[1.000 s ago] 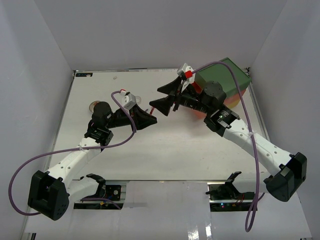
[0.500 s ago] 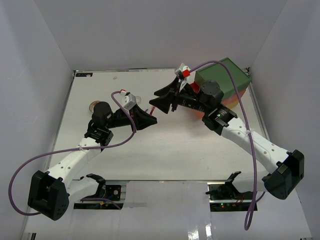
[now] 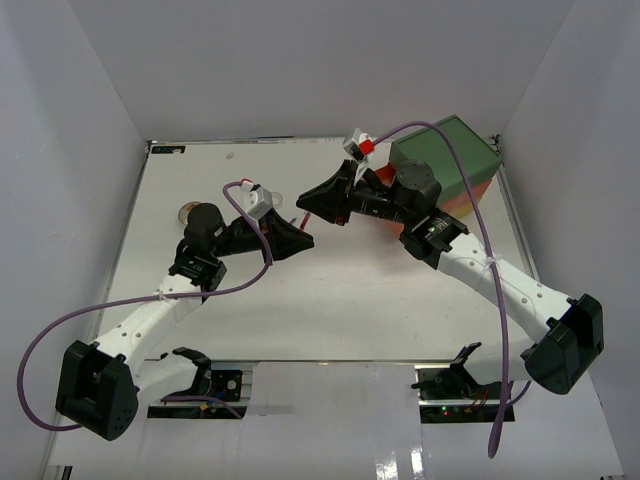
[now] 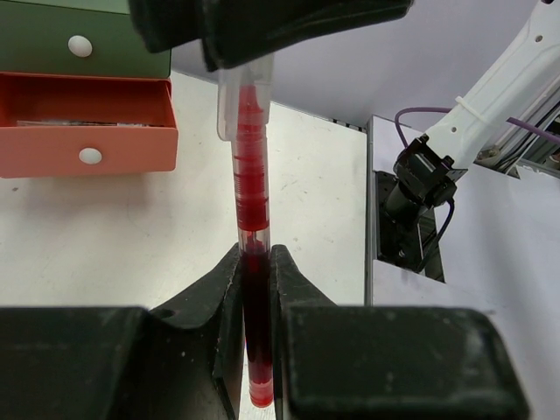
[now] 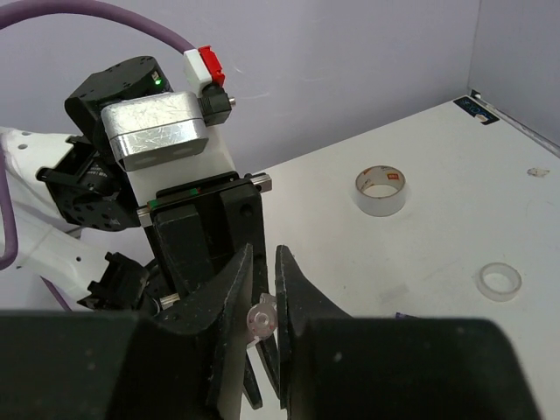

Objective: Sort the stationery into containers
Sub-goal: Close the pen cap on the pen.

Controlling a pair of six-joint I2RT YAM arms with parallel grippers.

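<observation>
Left wrist: pen handover.
My left gripper and right gripper both pinch it; right has only the clear tip, so it could slip once left releases.

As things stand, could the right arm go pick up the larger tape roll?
Probably not yet. The right fingers are closed on the clear end of the red pen, which the left fingers also grip. The larger tape roll itself lies unobstructed on the table.

White arm links, blk joints, purple cables; blk L pincer, R pincer; silver cam box, red/white plug.
</observation>
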